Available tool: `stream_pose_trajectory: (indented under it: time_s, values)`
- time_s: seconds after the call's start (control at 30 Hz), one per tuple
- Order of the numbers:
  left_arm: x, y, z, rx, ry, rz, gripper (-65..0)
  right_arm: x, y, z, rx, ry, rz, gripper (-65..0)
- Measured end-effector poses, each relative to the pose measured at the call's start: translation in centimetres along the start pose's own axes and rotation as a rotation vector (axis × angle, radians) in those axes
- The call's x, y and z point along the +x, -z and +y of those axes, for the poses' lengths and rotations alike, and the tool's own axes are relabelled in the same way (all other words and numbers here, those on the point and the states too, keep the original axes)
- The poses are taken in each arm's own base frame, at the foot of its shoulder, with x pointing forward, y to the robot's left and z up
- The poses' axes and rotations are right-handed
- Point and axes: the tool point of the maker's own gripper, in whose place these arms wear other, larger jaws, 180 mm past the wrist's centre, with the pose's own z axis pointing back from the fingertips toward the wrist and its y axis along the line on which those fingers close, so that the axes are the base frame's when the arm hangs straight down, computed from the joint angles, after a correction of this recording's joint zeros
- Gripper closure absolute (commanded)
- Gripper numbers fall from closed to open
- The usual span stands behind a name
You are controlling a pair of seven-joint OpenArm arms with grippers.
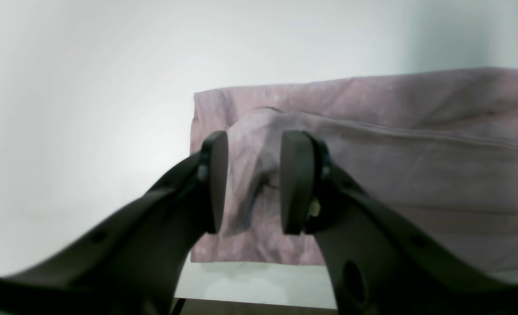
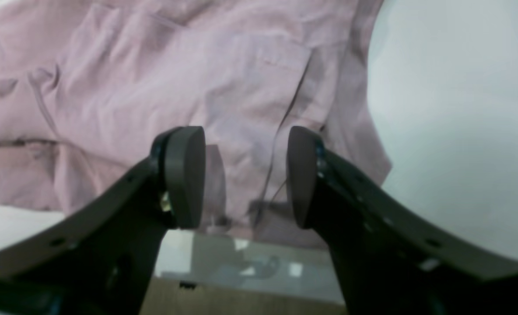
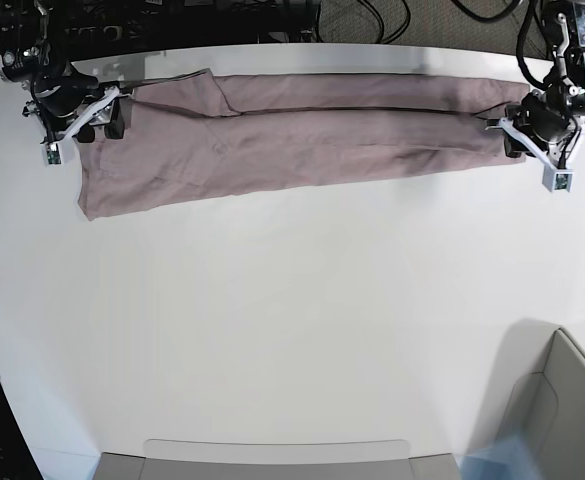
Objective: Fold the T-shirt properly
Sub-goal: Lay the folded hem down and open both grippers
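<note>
White table [image 3: 292,330] is seen bare in the near half, T-shirt [image 3: 302,140] laid as a long band at the far edge.
Long axis runs left-right across the base view. Left gripper [image 1: 252,181] is parted over one end's fold, right gripper [image 2: 246,175] parted over the other end; neither is clamped.

Left gripper [image 1: 250,181] and right gripper [image 2: 246,177] both parted.

base overhead, far; wrist views close, sharing t-shirt [image 3: 302,135].
</note>
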Motion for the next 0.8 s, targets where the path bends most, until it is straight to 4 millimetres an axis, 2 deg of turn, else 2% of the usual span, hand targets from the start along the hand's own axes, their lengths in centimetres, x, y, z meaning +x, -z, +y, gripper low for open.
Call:
stream_pose_trajectory:
  time_s: [0.1, 0.2, 0.3, 0.4, 0.63, 0.8]
  values:
    - [0.2, -0.2, -0.2, 0.001, 0.009, -0.008, -21.3, 0.3, 0.1, 0.0, 0.000, -0.001, -0.005, -30.4]
    - [2.2, -0.7, -0.5, -0.006, 0.022, -0.103, -21.4, 0.7, 0.4, 0.5, 0.015, -0.009, -0.016, -30.4]
    - [2.1, -0.5, -0.3, -0.002, 0.016, -0.097, -21.8, 0.4, 0.6, 1.2, 0.034, -0.019, -0.001, -30.4]
    - [1.8, -0.4, -0.2, 0.002, 0.010, -0.087, -25.4, 0.4, 0.9, 2.0, 0.057, -0.024, 0.000, -30.4]
    - [1.1, -0.1, -1.5, -0.089, -0.046, -0.049, -26.7, 1.1, 1.0, 1.9, 0.056, -0.028, -0.016, -30.4]
    - [2.3, 0.2, -0.1, -0.110, -0.168, -0.093, -26.8, 1.0, 1.0, 2.0, 0.056, -0.027, -0.014, -30.4]
